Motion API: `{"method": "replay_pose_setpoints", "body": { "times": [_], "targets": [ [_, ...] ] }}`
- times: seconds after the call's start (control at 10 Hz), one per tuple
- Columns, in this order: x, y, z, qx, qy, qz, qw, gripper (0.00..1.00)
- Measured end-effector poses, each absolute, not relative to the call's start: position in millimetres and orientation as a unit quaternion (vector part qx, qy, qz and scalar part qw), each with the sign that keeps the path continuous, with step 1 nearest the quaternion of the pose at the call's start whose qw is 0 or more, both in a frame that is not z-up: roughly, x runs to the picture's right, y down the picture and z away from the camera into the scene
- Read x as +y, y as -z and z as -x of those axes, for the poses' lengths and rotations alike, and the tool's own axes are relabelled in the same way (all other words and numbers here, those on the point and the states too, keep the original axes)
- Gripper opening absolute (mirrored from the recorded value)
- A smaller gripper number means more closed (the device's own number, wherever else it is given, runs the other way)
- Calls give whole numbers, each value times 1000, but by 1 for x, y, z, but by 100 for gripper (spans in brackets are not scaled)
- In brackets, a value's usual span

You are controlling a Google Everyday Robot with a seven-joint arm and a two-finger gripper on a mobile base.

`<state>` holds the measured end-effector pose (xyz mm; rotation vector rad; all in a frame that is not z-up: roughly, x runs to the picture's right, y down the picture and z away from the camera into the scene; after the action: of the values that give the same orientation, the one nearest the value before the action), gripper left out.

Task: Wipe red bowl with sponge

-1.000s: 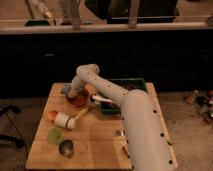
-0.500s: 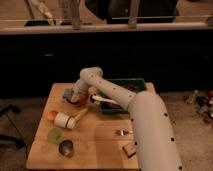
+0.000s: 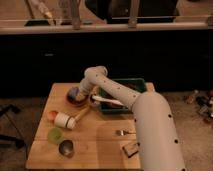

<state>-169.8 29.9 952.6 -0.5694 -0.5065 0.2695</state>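
Observation:
The red bowl sits at the back left of the wooden table. A blue-grey sponge lies on or just over the bowl's far-left part. My gripper reaches down from the white arm onto the bowl, right beside the sponge and touching or nearly touching it. The contact between gripper and sponge is partly hidden by the wrist.
A green bin with a white brush stands right of the bowl. In front lie a white mallet, an orange ball, a light green cup, a metal cup, a fork and a brownish block.
The arm's wrist has swung a little to the right while the gripper stayed over the bowl. The sponge has shifted slightly across the bowl.

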Motion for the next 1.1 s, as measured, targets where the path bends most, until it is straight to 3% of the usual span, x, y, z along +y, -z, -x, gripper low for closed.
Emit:
{"method": "replay_pose_setpoints", "body": {
  "times": [0.5,1.1],
  "targets": [
    [10,-966,191,-254,-131,268,920,0],
    [43,-942,217,-289,-70,304,905,0]
  ]
}}
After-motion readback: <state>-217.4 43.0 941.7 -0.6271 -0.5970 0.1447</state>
